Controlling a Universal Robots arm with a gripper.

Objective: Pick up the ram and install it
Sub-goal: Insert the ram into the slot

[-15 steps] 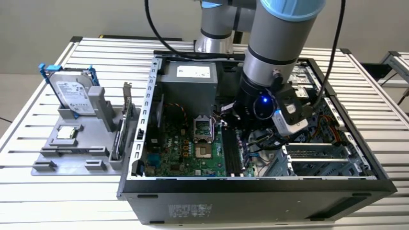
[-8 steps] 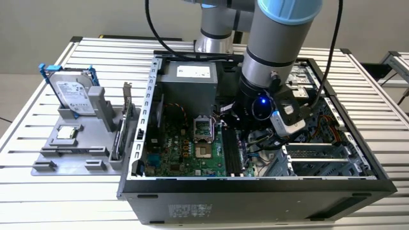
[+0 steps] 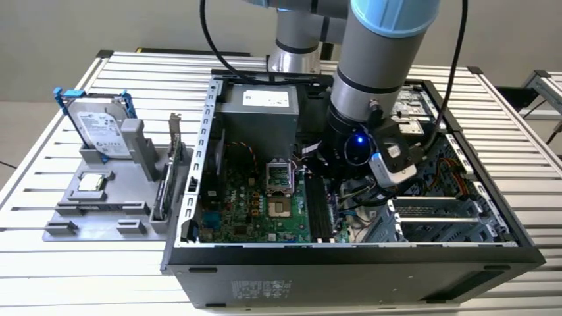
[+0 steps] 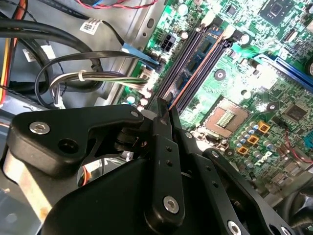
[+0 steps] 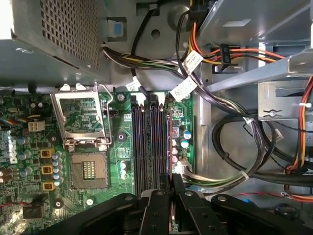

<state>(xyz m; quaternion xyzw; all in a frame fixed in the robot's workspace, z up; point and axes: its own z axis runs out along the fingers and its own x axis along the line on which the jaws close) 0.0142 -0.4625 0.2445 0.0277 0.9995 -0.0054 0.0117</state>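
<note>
I have the arm reaching down into the open computer case, which sits on the slatted table. In both wrist views the tool has its fingers drawn almost together, with only a sliver of a gap. In that gap they pinch the ram. I see the ram edge-on as a thin reddish line. It runs lengthwise just beside the black memory slots, in line with them. I cannot tell whether its lower edge is seated in a slot or only above one.

The processor socket lies on the far side of those slots from the ram. The bundled cables lie on the ram's side.

In the exterior view a grey fixture stands on the table at nine o'clock from the case. It carries a silver hard drive in a blue frame and a green card standing on edge, both well apart from the tool.
</note>
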